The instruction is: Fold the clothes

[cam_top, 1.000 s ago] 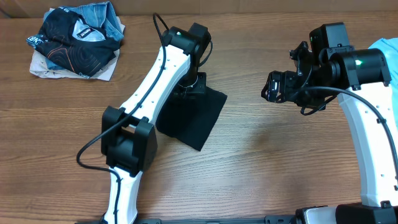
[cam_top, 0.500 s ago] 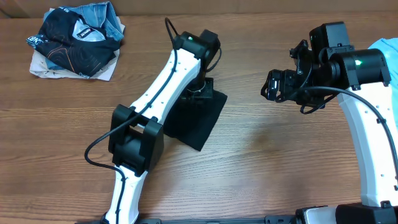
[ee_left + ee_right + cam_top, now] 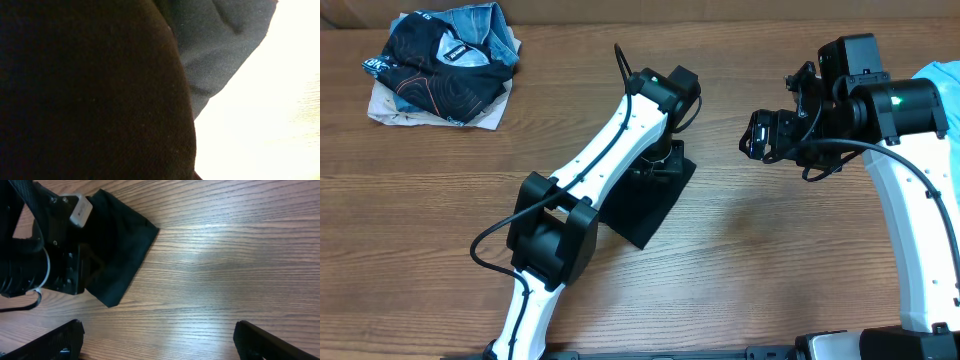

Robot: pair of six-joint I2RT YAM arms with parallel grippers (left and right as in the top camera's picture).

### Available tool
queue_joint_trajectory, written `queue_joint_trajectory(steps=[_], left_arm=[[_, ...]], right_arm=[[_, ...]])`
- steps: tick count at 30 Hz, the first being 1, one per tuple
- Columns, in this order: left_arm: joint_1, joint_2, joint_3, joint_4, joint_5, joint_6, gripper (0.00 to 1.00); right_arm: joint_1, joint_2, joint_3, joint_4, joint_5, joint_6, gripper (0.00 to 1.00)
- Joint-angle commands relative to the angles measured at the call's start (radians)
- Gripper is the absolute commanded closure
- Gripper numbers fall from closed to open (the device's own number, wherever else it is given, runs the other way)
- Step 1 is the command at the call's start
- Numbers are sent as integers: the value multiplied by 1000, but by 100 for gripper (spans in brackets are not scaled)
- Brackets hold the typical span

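Observation:
The black shirt (image 3: 650, 208) lies folded into a small rectangle in the middle of the table. It also shows in the right wrist view (image 3: 120, 245) and fills the left wrist view (image 3: 220, 45). My left gripper (image 3: 660, 165) holds the shirt's far edge up above the table; its fingers are hidden by fabric, and the shirt moves with it. My right gripper (image 3: 752, 140) hangs open and empty above bare wood to the shirt's right (image 3: 157, 345). A light blue T-shirt (image 3: 938, 72) peeks in at the right edge.
A heap of dark and pale garments (image 3: 440, 65) lies at the back left corner. The left arm (image 3: 590, 170) stretches diagonally across the table's middle. Bare wood lies between the shirt and the right arm.
My left gripper has moved to the right, and the folded black shirt has slid right with it. The right arm has stayed almost still.

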Motion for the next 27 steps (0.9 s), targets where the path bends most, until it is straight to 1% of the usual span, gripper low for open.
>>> queue_joint_trajectory(steps=[1, 5, 7, 13, 17, 19, 20, 22, 24, 27], left_arm=[[-35, 12, -5, -14, 23, -60, 85], [-75, 12, -5, -17, 4, -82, 76], [-90, 12, -5, -17, -14, -110, 76], [-135, 12, -5, -31, -15, -114, 76], [-164, 11, -5, -48, -37, -114, 73], [-171, 11, -5, -49, -57, -115, 67], [-171, 11, -5, -51, -58, -117, 60], [-171, 11, -3, -60, -58, -117, 51], [-170, 11, -1, -65, -57, -117, 47], [-170, 11, 0, -66, -58, -116, 45]], right_arm=[[0, -14, -2, 11, 6, -3, 0], [0, -14, -2, 27, 6, -3, 0], [0, -14, -2, 34, 6, -3, 0], [0, -14, -2, 40, 7, -3, 0], [-5, -14, -2, 67, 22, 2, 0], [-13, -14, -2, 85, 22, 2, 0], [-21, -14, -2, 95, 22, 2, 0], [-40, -14, -2, 111, 21, 5, 0], [-71, -14, -2, 124, 21, 11, 0], [-129, -14, 0, 140, 17, 31, 0]])
